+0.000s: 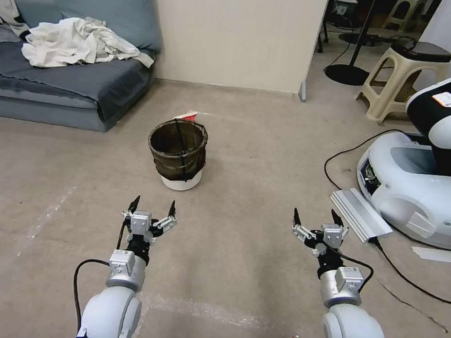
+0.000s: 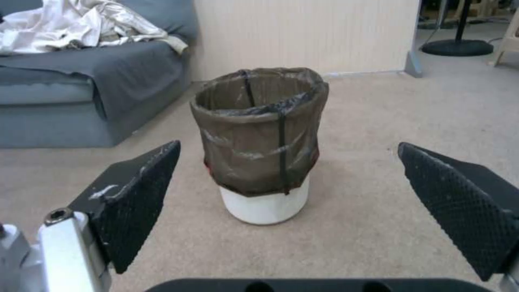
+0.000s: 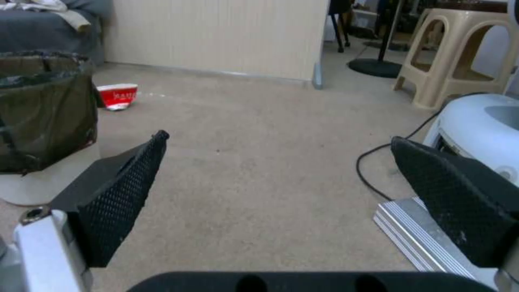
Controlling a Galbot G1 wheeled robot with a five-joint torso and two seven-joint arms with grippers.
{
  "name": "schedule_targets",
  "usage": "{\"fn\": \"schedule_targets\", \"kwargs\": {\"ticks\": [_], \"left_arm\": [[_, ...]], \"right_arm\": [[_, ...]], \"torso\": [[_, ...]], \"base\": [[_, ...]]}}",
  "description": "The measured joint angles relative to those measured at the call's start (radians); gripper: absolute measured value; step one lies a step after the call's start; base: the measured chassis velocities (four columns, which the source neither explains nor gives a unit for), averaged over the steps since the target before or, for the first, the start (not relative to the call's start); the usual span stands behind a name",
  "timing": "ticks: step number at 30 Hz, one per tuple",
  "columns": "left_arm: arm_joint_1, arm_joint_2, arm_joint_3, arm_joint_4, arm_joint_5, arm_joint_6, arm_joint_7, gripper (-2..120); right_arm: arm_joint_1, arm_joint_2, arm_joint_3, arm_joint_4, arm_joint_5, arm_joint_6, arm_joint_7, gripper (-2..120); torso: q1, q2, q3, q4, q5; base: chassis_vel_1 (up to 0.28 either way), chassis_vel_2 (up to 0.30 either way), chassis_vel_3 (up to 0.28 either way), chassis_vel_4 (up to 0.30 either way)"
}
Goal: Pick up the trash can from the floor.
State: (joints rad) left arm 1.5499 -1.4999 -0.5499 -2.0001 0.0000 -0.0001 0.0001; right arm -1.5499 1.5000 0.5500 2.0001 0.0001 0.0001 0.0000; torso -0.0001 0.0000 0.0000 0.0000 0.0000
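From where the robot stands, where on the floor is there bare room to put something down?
Bare carpet lies between the trash can and the two open grippers, left gripper and right gripper, and between the can and the sofa. It is crowded on the right: another robot's white base, its cable, a metal ramp.

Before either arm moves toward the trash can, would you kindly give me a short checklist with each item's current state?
1. Trash can upright on the floor: ok.
2. Left gripper open, short of the can: ok.
3. Can centred between the left fingers in the left wrist view: ok.
4. Right gripper open, off to the can's right side: ok.
5. Floor between grippers and can free of clutter: ok.
6. Bag fixed firmly to the rim: cannot tell.
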Motion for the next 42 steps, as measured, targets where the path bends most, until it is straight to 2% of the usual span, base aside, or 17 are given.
{"fn": "schedule_targets", "kwargs": {"ticks": [17,20,23,24,26,27,29,30,31,33,34,35,37,38,41,42], "left_arm": [[0.001,0.0,-0.001,-0.004,-0.001,0.002,0.0,100],[0.016,-0.001,-0.012,-0.049,-0.022,0.041,0.0,100],[0.052,-0.006,-0.04,-0.147,-0.073,0.129,0.006,100],[0.052,-0.006,-0.04,-0.147,-0.073,0.129,0.006,100],[0.081,-0.01,-0.064,-0.232,-0.115,0.204,0.012,100],[0.081,-0.01,-0.064,-0.232,-0.115,0.204,0.012,100],[0.102,-0.012,-0.08,-0.291,-0.144,0.254,0.016,100],[0.116,-0.012,-0.092,-0.317,-0.16,0.257,0.033,100],[0.135,-0.01,-0.107,-0.34,-0.175,0.254,0.052,100],[0.143,-0.009,-0.113,-0.346,-0.182,0.249,0.062,100],[0.15,-0.01,-0.114,-0.347,-0.187,0.236,0.073,100],[0.153,-0.01,-0.115,-0.343,-0.189,0.223,0.077,100],[0.155,-0.011,-0.115,-0.34,-0.19,0.214,0.079,100],[0.157,-0.013,-0.114,-0.334,-0.19,0.207,0.082,100],[0.159,-0.015,-0.113,-0.329,-0.19,0.197,0.085,100],[0.16,-0.016,-0.113,-0.327,-0.189,0.196,0.086,100]], "right_arm": [[0.0,0.0,0.0,0.0,0.0,-0.001,0.0,100],[-0.012,0.002,0.007,0.024,0.007,-0.019,0.0,100],[-0.052,0.011,0.036,0.112,0.035,-0.085,0.006,100],[-0.052,0.011,0.036,0.112,0.035,-0.085,0.006,100],[-0.089,0.019,0.063,0.195,0.061,-0.147,0.013,100],[-0.089,0.019,0.063,0.195,0.061,-0.147,0.013,100],[-0.118,0.024,0.083,0.258,0.081,-0.191,0.018,100],[-0.126,0.026,0.086,0.275,0.09,-0.192,0.017,100],[-0.147,0.031,0.1,0.303,0.116,-0.189,0.011,100],[-0.165,0.036,0.112,0.332,0.141,-0.178,-0.001,100],[-0.179,0.039,0.123,0.353,0.163,-0.159,-0.017,100],[-0.183,0.04,0.126,0.354,0.172,-0.149,-0.026,100],[-0.183,0.04,0.127,0.354,0.177,-0.138,-0.031,100],[-0.183,0.038,0.128,0.351,0.181,-0.129,-0.034,100],[-0.181,0.034,0.127,0.341,0.189,-0.114,-0.038,100],[-0.181,0.033,0.127,0.338,0.192,-0.109,-0.038,100]], "torso": [[0.0,0.0,0.0,0.0001,0.0],[0.0,0.0,0.0,0.0001,0.0001],[0.0,0.0,0.0,0.0,-0.0001],[0.0,0.0,0.0,0.0,-0.0001],[0.0,0.0,0.0,-0.0001,0.0],[0.0,0.0,0.0,-0.0001,0.0],[0.0,0.0,0.0,-0.0001,0.0],[0.0,0.0,0.0,-0.0003,-0.0001],[0.0,0.0,0.0,0.0007,0.0007],[0.0,0.0,0.0,0.0,0.0015],[0.0,0.0,0.0,0.0,-0.0016],[0.0,0.0,0.0,-0.0003,0.0003],[0.0,0.0,0.0,-0.0001,0.0011],[0.0,0.0,0.0,0.0,-0.0009],[0.0,0.0,0.0,0.0001,0.0005],[0.0,0.0,0.0,0.0,-0.0003]], "base": [[0.0,0.0,0.0,0.0],[0.0,0.0,0.0,0.0],[0.0,0.0,0.0,0.0],[0.0,0.0,0.0,0.0],[0.0,0.0,0.0,0.0],[0.0,0.0,0.0,0.0],[0.0,0.0,0.0,0.0],[0.0,0.0,0.0,0.0],[0.0,0.0,0.0,0.0],[0.0,0.0,0.0,0.0],[0.0,0.0,0.0,0.0],[0.0,0.0,0.0,0.0],[0.0,0.0,0.0,0.0],[0.0,0.0,0.0,0.0],[0.0,0.0,0.0,0.0],[0.0,0.0,0.0,0.0]]}}
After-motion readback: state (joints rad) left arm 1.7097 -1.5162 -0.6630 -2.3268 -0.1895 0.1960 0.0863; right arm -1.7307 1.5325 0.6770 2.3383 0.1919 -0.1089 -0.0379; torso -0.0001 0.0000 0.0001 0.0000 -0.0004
